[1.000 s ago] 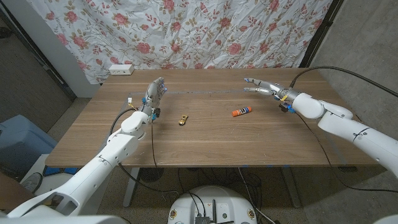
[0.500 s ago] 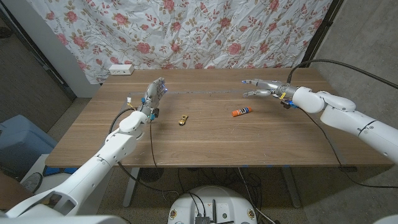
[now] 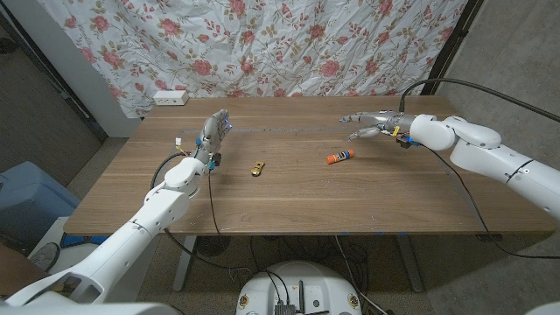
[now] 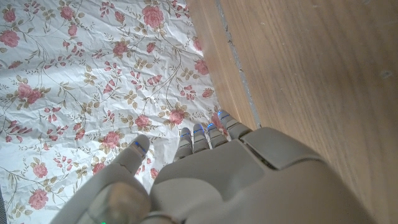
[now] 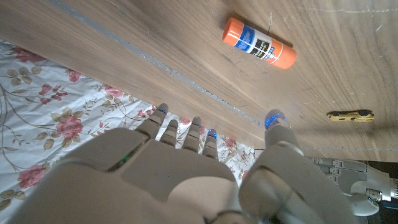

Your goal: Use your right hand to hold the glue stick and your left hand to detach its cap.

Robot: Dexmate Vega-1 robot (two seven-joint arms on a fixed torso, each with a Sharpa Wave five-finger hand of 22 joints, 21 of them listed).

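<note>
The glue stick [image 3: 340, 157] lies on its side on the table right of centre, orange at both ends with a white and dark label; it also shows in the right wrist view [image 5: 259, 46]. My right hand [image 3: 372, 123] hovers behind and to the right of it, fingers spread, holding nothing. The right wrist view looks past that hand [image 5: 186, 174] to the stick beyond the fingertips. My left hand [image 3: 213, 129] stands upright at the table's left, fingers apart and empty; the left wrist view shows its palm side against the floral cloth.
A small yellow toy car [image 3: 257, 169] lies between the hands, also visible in the right wrist view [image 5: 351, 115]. A strip of tape [image 3: 280, 131] runs across the table's far part. A white power strip [image 3: 171, 97] sits at the far left corner by the floral curtain.
My right hand has swung left and slightly back, turning over the area behind the glue stick. The left hand and the objects have stayed put.
</note>
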